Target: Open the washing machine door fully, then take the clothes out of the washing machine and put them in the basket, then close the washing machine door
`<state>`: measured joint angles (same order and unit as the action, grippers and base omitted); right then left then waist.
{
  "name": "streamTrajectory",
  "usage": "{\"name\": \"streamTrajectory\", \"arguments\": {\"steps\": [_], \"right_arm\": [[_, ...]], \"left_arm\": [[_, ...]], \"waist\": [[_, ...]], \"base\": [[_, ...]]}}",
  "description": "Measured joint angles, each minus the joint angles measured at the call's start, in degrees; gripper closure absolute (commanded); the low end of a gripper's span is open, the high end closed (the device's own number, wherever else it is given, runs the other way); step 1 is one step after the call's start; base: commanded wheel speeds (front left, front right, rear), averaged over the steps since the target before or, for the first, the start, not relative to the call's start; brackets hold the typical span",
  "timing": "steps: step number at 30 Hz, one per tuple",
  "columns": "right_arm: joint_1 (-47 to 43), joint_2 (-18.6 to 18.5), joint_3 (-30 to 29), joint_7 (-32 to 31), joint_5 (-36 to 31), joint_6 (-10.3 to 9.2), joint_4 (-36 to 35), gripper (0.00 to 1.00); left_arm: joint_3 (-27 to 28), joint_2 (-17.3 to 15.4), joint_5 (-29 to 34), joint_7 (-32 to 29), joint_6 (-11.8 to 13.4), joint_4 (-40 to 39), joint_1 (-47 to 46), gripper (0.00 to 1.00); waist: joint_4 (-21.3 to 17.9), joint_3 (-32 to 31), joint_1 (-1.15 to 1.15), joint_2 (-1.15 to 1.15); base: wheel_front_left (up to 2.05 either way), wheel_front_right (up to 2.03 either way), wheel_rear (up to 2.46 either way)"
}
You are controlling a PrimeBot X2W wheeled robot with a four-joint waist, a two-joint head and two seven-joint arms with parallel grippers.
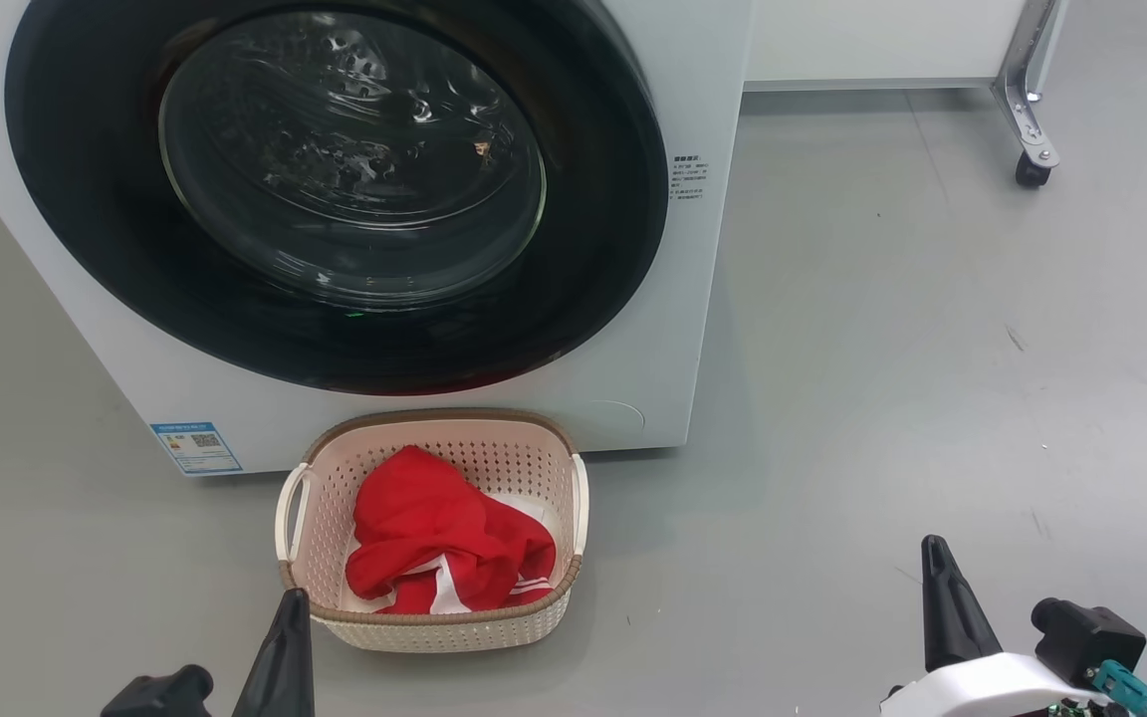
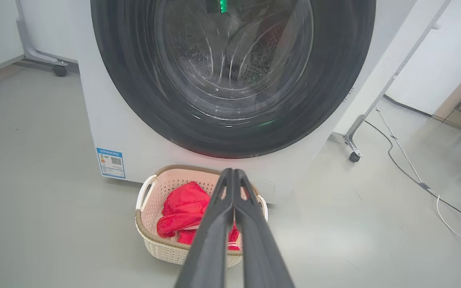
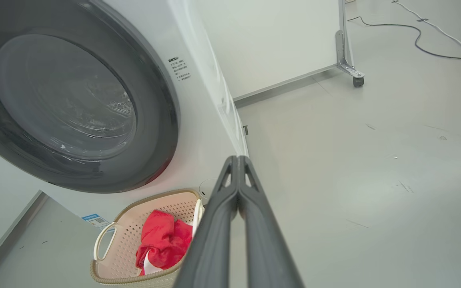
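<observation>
The washing machine (image 1: pixel 703 329), top cut off, is standing far with the washing machine door (image 1: pixel 344 189) lying shut, the drum (image 2: pixel 258 60) murky behind it. Just nearer, the basket (image 1: pixel 454 632) is holding the clothes (image 1: pixel 424 518). The left gripper (image 2: pixel 231 171) and right gripper (image 3: pixel 238 158) are hanging with fingers together, empty.

Grey floor (image 1: pixel 882 398): washing machine (image 1: pixel 703 329) stands far left, basket (image 1: pixel 494 458) just in front of it on the near side. Castered frame leg (image 1: pixel 1030 129) far right. Cable (image 2: pixel 408 168) trails beyond the machine, possibly two.
</observation>
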<state>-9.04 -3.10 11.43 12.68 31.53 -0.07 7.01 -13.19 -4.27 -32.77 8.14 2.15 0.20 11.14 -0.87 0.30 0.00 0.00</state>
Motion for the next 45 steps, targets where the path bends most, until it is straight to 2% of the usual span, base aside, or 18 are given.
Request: {"name": "streamTrajectory", "arguments": {"steps": [20, 45], "right_arm": [[1.64, -0.49, -2.97, -3.12, 13.26, 0.63, 0.51, 1.00], [4.43, -1.27, -6.32, -6.97, 30.59, 2.52, 2.63, 1.00]], "left_arm": [[2.49, -0.22, -13.05, -2.10, -0.96, 1.86, -1.82, 1.00], [5.58, -0.76, -30.28, -4.58, -3.04, 5.46, -5.31, 1.00]], "waist": [[0.18, 0.03, 0.00, 0.00], [0.40, 0.02, 0.00, 0.00]], "base": [[0.00, 0.00, 0.00], [0.00, 0.00, 0.00]]}}
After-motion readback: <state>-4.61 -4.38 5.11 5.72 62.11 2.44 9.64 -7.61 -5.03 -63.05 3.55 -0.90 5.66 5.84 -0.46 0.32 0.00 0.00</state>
